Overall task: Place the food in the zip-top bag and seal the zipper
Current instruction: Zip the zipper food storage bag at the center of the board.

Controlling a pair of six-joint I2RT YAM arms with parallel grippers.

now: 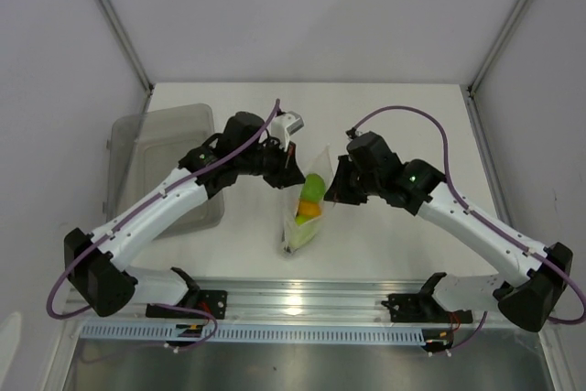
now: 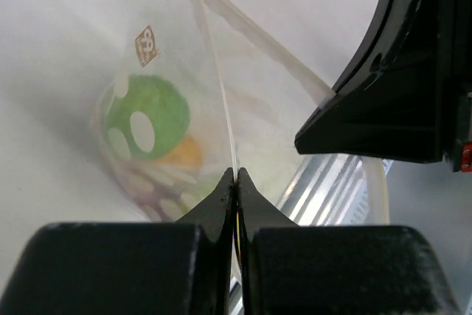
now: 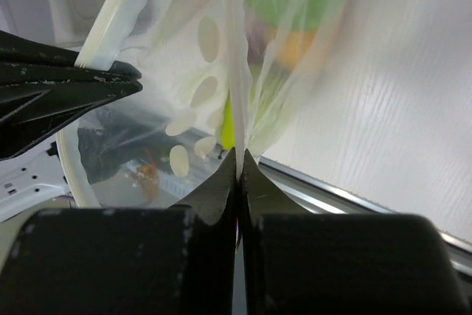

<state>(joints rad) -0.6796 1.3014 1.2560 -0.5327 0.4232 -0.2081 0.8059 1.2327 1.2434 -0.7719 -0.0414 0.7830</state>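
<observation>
Left gripper (image 2: pixel 236 176) clamped on bag (image 1: pixel 307 222) edge, right gripper (image 3: pixel 240 154) clamped opposite. Bag mid-table between arms, food (image 1: pixel 312 191) inside. Film looks thin, floppy, slick; you grip stiffer zipper (image 3: pixel 231 57) strip only, pull gently.

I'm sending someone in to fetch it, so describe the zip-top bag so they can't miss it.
On the white table, look midway between the left gripper and right gripper. The zip-top bag is the clear floppy pouch there, with green and orange food showing through, unlike the rigid grey bin at the left.
</observation>
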